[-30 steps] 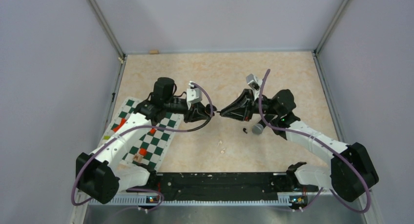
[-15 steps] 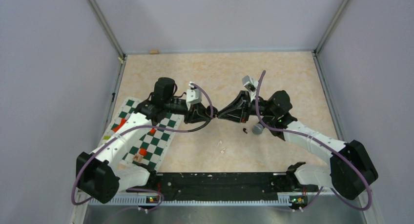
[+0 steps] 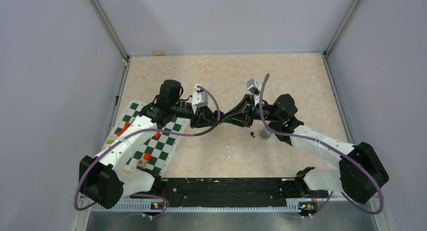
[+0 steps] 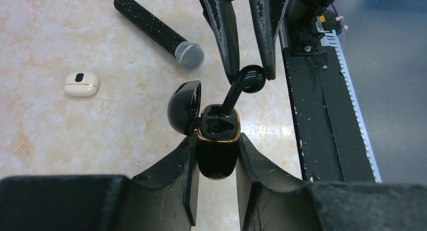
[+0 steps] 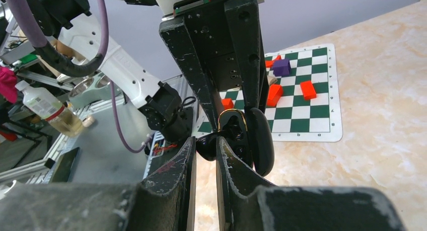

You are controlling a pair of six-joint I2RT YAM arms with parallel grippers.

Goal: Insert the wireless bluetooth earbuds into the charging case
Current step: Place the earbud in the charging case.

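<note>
Though unseen overhead, black earbud (image 4: 250, 80) stands stem-down in charging case (image 4: 217, 140).

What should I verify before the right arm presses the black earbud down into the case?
1. Lid of the charging case open: ok.
2. Jaws of the left gripper shut on the case: ok.
3. Jaws of the right gripper shut on the black earbud: ok.
4. Stem tip at a slot: ok.
5. Earbud seated: not ok, its head stands above the case.
6. Other slot empty: ok.
</note>
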